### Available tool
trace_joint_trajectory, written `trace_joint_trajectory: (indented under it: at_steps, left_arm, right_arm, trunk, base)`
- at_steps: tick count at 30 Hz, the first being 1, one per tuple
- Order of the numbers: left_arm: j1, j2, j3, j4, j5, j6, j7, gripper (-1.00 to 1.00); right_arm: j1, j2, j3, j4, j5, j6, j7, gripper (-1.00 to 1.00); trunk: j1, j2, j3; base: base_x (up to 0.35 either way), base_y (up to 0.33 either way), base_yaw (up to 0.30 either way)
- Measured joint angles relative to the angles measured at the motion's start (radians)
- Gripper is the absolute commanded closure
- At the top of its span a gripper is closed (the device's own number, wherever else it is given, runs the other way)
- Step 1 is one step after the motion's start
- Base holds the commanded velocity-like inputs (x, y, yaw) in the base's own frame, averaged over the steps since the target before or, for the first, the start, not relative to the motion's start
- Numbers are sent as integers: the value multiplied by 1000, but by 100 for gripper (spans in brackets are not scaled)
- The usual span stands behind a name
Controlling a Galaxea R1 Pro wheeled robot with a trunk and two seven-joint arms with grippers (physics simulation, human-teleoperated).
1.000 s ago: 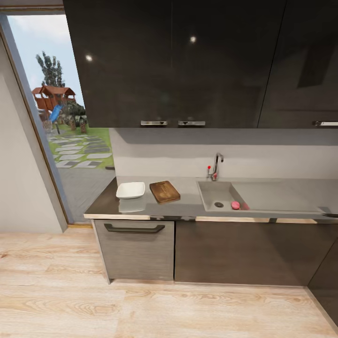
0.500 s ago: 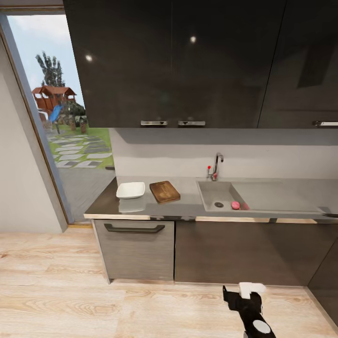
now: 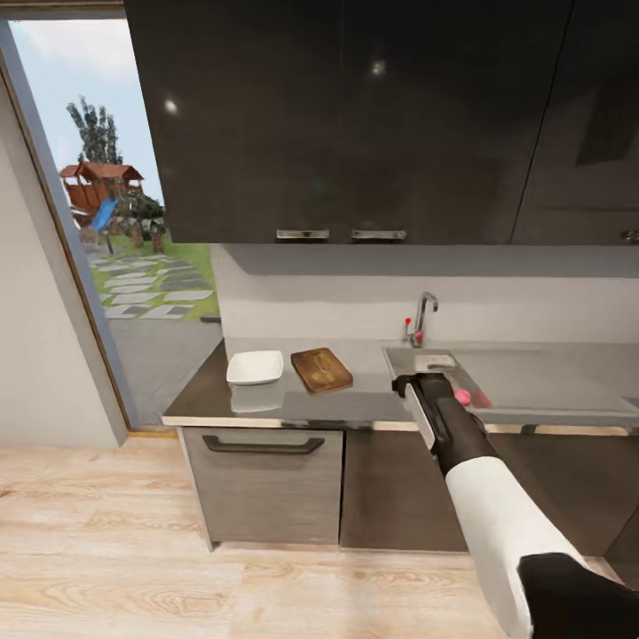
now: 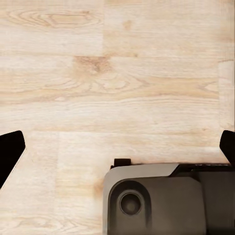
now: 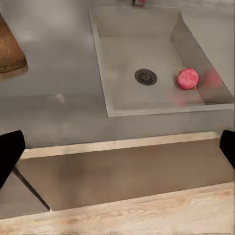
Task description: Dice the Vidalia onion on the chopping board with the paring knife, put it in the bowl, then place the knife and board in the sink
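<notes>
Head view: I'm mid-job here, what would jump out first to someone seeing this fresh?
The robot's white and black right arm, reaching from the lower right toward the stainless steel sink, its right gripper at the basin's front edge. Next, the small pinkish-red onion in the basin beside the round dark drain. Left of the sink, the brown wooden chopping board and white square bowl sit side by side.

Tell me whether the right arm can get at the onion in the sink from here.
Probably yes: the right gripper is open just short of the sink, and the Vidalia onion lies uncovered beside the drain.

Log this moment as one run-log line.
phase: reaching for sink | right gripper: open, short of basin | Vidalia onion: in sink, beside drain | chopping board: bare
</notes>
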Motion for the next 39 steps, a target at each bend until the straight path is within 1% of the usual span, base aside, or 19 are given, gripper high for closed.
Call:
trace_joint_trajectory:
  at_steps: [2,4,7,8,12,15,21,32,36,37,39]
  left_arm:
    - [0,0,0,0,0,0,0,-100]
    - [0,0,0,0,0,0,0,-100]
    - [0,0,-1,0,-1,0,0,-100]
    - [0,0,-1,0,-1,0,0,-100]
    - [0,0,-1,-1,-1,0,0,-100]
    - [0,0,-1,0,-1,0,0,-100]
    - [0,0,-1,0,-1,0,0,-100]
    - [0,1,-1,0,-1,-1,0,-100]
    - [0,1,-1,0,-1,-1,0,-100]
    - [0,1,-1,0,-1,-1,0,-100]
    - [0,1,-1,0,-1,-1,0,-100]
  right_arm:
    - [-40,1,0,65,-1,-6,2,-100]
    - [-83,3,-1,142,-3,-33,5,-100]
    - [-105,5,1,187,-6,-63,26,-100]
    - [-106,5,1,191,-6,-65,34,-100]
    - [-111,5,2,203,-6,-72,105,-100]
    - [-111,5,3,205,-6,-74,140,-100]
    - [-111,6,7,211,-4,-76,160,-100]
    - [-111,7,12,212,-4,-79,164,-100]
    - [-111,7,16,212,-4,-80,195,-100]
    - [-111,7,36,212,-3,-80,237,-100]
    - [-111,7,56,212,-2,-80,245,-100]
  trunk:
    - [0,0,0]
    - [0,0,0]
    - [0,0,0]
    - [0,0,0]
    - [0,0,0]
    - [0,0,0]
    - [0,0,0]
    - [0,0,0]
    - [0,0,0]
    - [0,0,0]
    - [0,0,0]
  base:
    - [261,174,0]
    - [277,145,0]
    - [298,64,0]
    - [306,29,0]
    - [312,13,0]
    - [315,4,0]
    - [317,1,0]
    - [319,0,0]
    - [319,0,0]
    - [319,0,0]
    - [319,0,0]
